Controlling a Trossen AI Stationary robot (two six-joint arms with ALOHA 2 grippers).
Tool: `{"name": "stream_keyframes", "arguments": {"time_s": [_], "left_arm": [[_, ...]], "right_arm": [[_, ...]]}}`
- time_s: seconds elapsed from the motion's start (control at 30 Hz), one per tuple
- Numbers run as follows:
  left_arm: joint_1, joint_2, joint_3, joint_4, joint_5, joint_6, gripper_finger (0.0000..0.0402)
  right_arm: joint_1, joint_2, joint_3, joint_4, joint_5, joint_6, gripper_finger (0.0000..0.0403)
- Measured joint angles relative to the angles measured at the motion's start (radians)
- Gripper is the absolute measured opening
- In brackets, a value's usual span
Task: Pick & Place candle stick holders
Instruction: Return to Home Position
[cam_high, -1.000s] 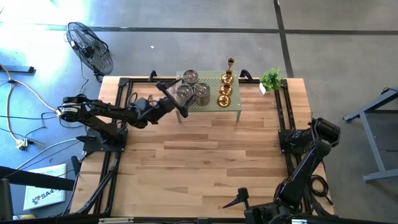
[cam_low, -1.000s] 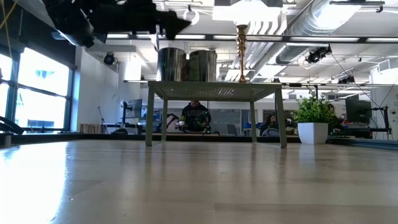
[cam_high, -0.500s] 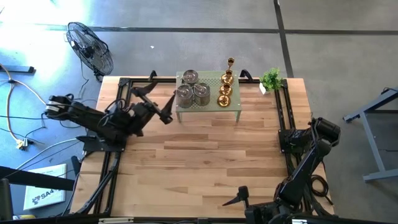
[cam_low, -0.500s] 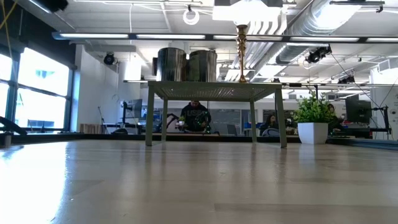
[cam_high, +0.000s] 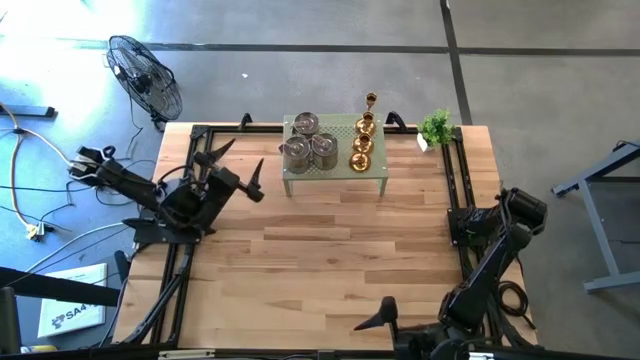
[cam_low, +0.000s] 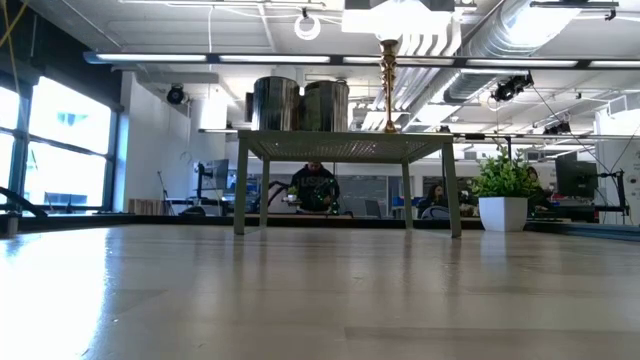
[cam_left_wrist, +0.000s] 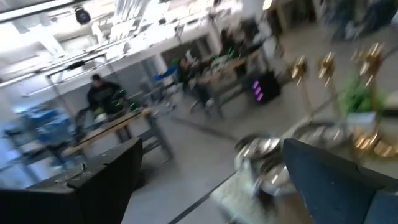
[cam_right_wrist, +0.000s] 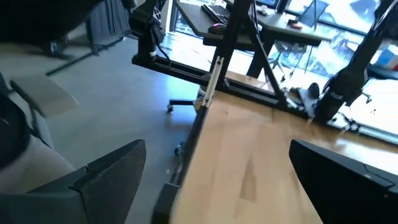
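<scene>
at bottom centre our right gripper (cam_high: 383, 318) waits, fingers spread; at middle left our left gripper (cam_high: 245, 165), spread and empty, has pulled back from the upper-centre green stand (cam_high: 380, 158) bearing the candle stick holders (cam_high: 325, 148), so we judge placing done.

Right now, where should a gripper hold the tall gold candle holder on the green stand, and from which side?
Probably take the tall gold candle holder by its thin upright stem, coming from the plant side: silver holders crowd the other side, shorter gold ones the near side.
</scene>
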Motion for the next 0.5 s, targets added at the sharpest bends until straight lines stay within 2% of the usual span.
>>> {"name": "stream_keyframes", "arguments": {"time_s": [0.13, 0.33, 0.5], "left_arm": [[-0.023, 0.000, 0.000, 0.000, -0.093, 0.084, 0.0380], [-0.027, 0.000, 0.000, -0.013, -0.095, 0.088, 0.0380], [-0.027, 0.001, 0.000, -0.030, -0.140, 0.087, 0.0380]], "right_arm": [[-0.015, 0.000, 0.000, 0.000, 0.000, -0.103, 0.0391], [-0.037, 0.000, 0.000, -0.001, -0.012, -0.118, 0.0391], [-0.055, 0.000, 0.000, 0.000, -0.013, -0.119, 0.0391]]}}
